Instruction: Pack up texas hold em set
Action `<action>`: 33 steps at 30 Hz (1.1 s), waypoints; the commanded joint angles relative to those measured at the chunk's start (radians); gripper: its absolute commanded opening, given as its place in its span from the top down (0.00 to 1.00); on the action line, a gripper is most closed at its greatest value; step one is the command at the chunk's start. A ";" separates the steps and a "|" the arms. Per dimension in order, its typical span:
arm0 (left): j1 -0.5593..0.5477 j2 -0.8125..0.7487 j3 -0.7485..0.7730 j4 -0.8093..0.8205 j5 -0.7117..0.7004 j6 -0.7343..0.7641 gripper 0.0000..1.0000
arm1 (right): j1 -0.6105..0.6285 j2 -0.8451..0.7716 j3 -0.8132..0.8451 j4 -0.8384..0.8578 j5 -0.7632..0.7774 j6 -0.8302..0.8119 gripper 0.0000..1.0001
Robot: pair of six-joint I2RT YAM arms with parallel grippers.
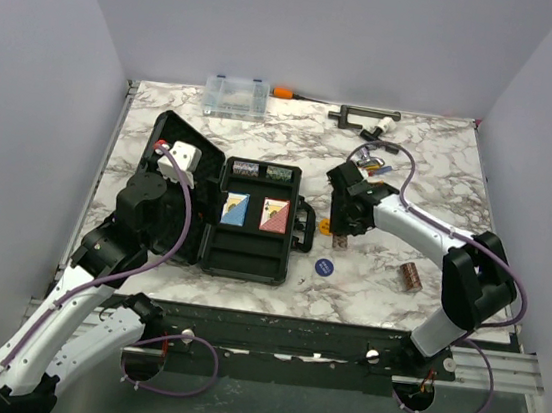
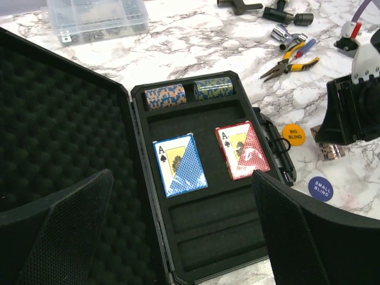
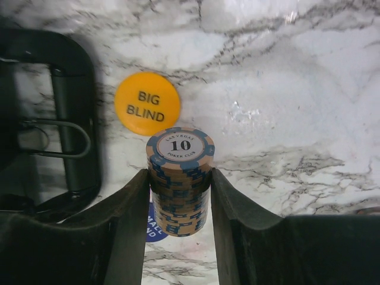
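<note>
1. Step in hand: collecting a loose piece of the set. My right gripper is clenched on a chip roll, a pad against each side, the "10" face turned towards the wrist camera. I cannot tell whether the roll has left the table.
2. Held roll, location: right of the case handle, just beside the orange "big blind" disc, clear of the blue "small blind" disc.
3. Left gripper: released, jaws spread wide, grasping nothing, hanging above the open case.
4. Case: open flat, foam-lined lid thrown to the left, tray to the right.
5. Tray, far row: two stowed chip rolls, one orange-and-blue, one blue-and-yellow, side by side.
6. Tray, middle: blue deck on the left, red deck on the right, each in its own recess, face up.
7. Tray, near end: two long slots, both vacant.
8. Not yet packed: both discs, the held roll, and a loose chip roll well to the right, near my right arm's elbow.
9. Next move, in my judgement: lift the roll clear of the discs, carry it left over the handle, and lay it on its side into a vacant slot, aligned lengthwise so it seats.
10. Not of the set: clear organiser box and pliers at the far edge.
</note>
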 commanded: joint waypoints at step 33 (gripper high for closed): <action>-0.003 -0.026 -0.004 -0.010 -0.020 0.011 0.02 | 0.077 -0.049 0.241 0.532 -0.408 -0.574 0.99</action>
